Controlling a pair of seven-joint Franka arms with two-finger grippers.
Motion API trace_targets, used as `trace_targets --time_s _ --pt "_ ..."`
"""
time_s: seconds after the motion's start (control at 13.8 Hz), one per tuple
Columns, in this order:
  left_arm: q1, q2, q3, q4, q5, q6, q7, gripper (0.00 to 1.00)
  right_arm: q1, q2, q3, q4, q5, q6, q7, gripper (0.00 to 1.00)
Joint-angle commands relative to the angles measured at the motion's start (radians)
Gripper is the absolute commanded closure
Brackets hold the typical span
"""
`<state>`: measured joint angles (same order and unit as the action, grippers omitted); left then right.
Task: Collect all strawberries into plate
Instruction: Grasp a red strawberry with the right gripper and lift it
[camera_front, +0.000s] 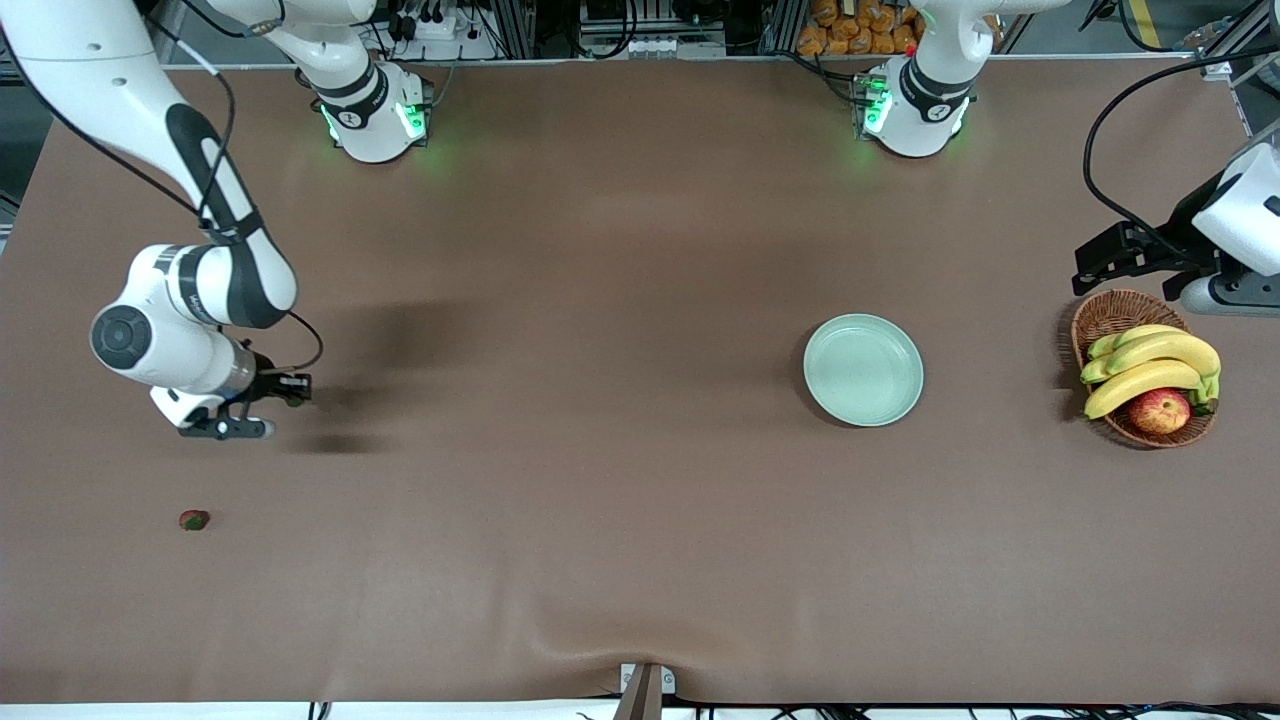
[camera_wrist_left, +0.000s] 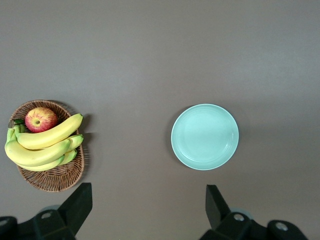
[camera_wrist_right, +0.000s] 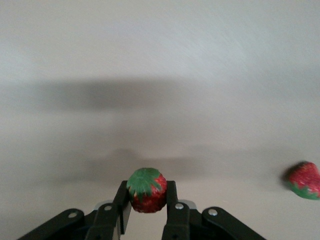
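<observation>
Strawberry (camera_wrist_right: 147, 190) sits pinched between the two fingers of the right end effector (camera_front: 290, 388), green cap showing in the right wrist view; the fingers are closed tight on it. This end effector is low over the bench (camera_front: 600, 500) at the right arm's end, well apart from the plate (camera_front: 863, 369). A second strawberry (camera_front: 194, 520) lies loose on the bench, nearer to the front camera than the held one and also well apart from the plate. The plate holds nothing. The left end effector (camera_wrist_left: 145, 210) waits with its fingers spread wide, gripping nothing, up above the wicker basket (camera_front: 1110, 315) of bananas (camera_front: 1150, 365) and an apple (camera_front: 1159, 411), which stands beside the plate toward the left arm's end.
</observation>
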<state>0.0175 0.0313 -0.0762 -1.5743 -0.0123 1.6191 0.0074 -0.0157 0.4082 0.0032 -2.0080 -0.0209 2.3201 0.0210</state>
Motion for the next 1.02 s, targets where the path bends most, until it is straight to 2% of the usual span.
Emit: trace_targets --time_s 0.0,0.07,0.29,0.44,0.73,0.94 --pt "0.004 0.002 -0.005 0.01 0.003 -0.012 0.0 0.0 0.144 0.027 -0.005 0.124 0.001 -0.067 0.187 0.91" --pt "0.002 0.002 -0.005 0.01 0.003 -0.012 0.0 0.0 0.195 0.053 -0.005 0.158 0.021 -0.067 0.268 0.92" --pt "-0.005 0.021 -0.007 0.016 -0.001 -0.01 -0.001 0.0 0.319 0.135 -0.005 0.283 0.178 -0.065 0.416 0.93" --pt "-0.01 0.041 -0.007 0.017 -0.037 0.002 -0.009 0.0 0.39 0.185 -0.006 0.372 0.242 -0.067 0.508 0.94" --pt "-0.05 0.136 -0.01 0.028 -0.095 0.047 -0.024 0.0 0.505 0.274 -0.005 0.477 0.243 -0.054 0.707 0.94" --pt "-0.091 0.186 -0.01 0.028 -0.098 0.102 -0.024 0.0 0.552 0.348 -0.005 0.59 0.243 -0.054 0.778 0.94"
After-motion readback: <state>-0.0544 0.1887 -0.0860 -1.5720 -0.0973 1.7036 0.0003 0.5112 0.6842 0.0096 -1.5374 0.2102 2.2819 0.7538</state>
